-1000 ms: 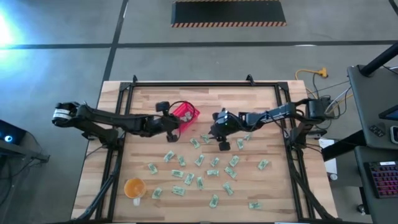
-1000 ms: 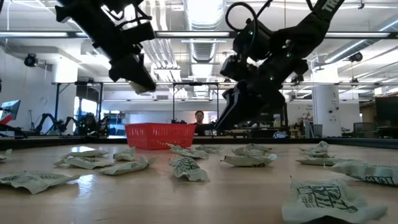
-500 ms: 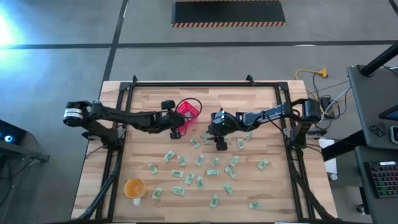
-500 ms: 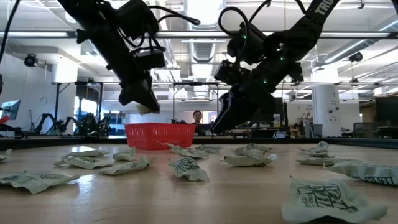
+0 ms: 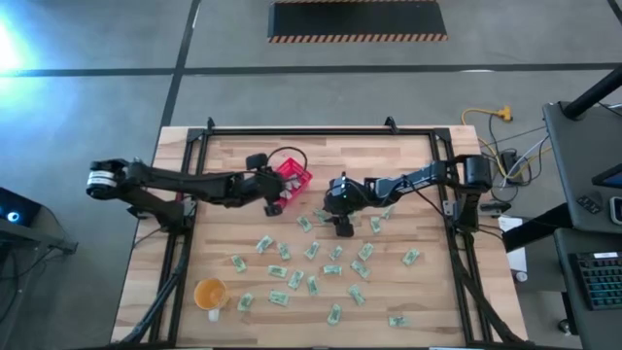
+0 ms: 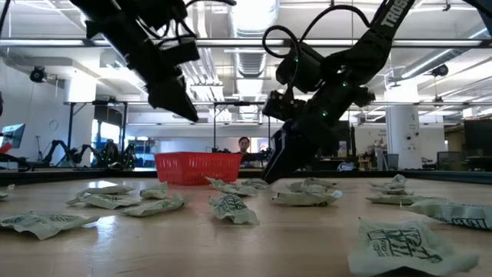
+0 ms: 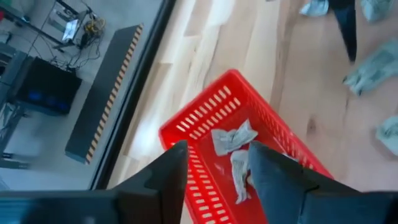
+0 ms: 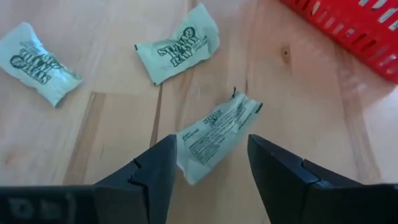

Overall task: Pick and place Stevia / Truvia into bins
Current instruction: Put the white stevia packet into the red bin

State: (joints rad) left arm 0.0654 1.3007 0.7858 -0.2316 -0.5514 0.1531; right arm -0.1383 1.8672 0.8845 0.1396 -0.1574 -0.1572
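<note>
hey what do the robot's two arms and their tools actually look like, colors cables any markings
Both arms are dark, slim and jointed. The left arm has a white-banded joint at its outer end, with black cable looping near the left tool. The right arm carries white lettering and looping black cable in the low view. The right tool has two matte black, wedge-shaped fingers.

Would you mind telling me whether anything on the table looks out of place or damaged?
Nothing stands out. The packets lie loose across the table, a few crumpled. The red basket sits upright with two packets inside, and the orange cup stands upright.
</note>
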